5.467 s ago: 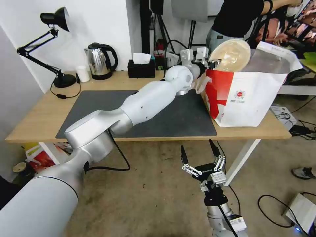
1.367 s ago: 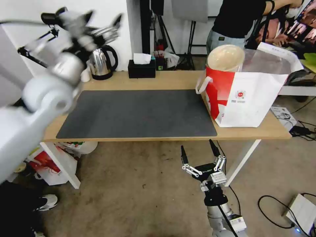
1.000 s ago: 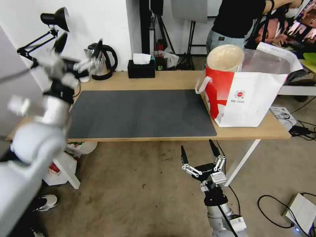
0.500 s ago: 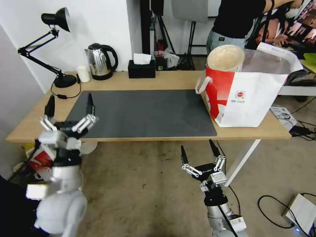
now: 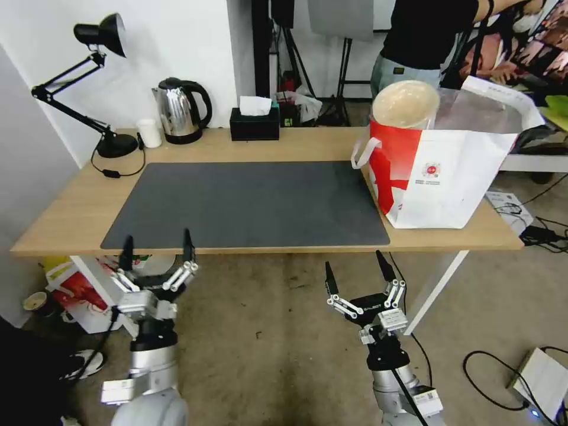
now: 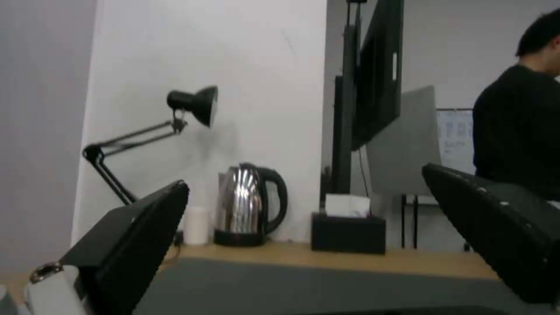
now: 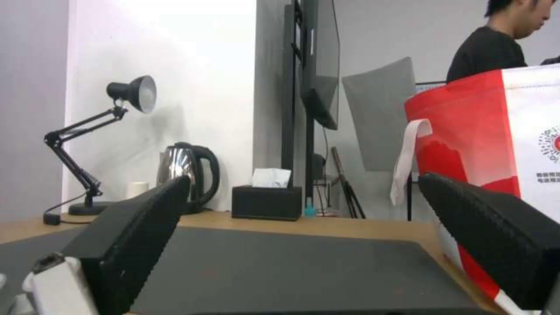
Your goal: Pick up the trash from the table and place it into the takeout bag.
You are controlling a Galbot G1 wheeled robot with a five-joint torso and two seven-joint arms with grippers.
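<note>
- Trash: the one piece I can see is the tan bowl (image 5: 414,104), sitting tilted in the mouth of the bag (image 5: 449,177), its rim poking above the red panel.
- The bag stands upright at the right end of the worktop (image 5: 71,207), just right of the grey mat (image 5: 248,201).
- The mat is bare; no white bowl or red cup lies anywhere on the worktop. Whether they are down inside the bag I cannot tell.
- What remains along the back edge is not trash: lamp (image 5: 97,32), kettle (image 5: 180,109), small white cup (image 5: 149,132), tissue box (image 5: 254,121).
- Left claw (image 5: 157,251) is raised at the front edge of the worktop, released and empty.
- Right claw (image 5: 357,274) is likewise raised in front of the worktop, spread wide, holding nothing.
- My judgement: the job looks finished or close to it, with nothing left out to collect.
</note>
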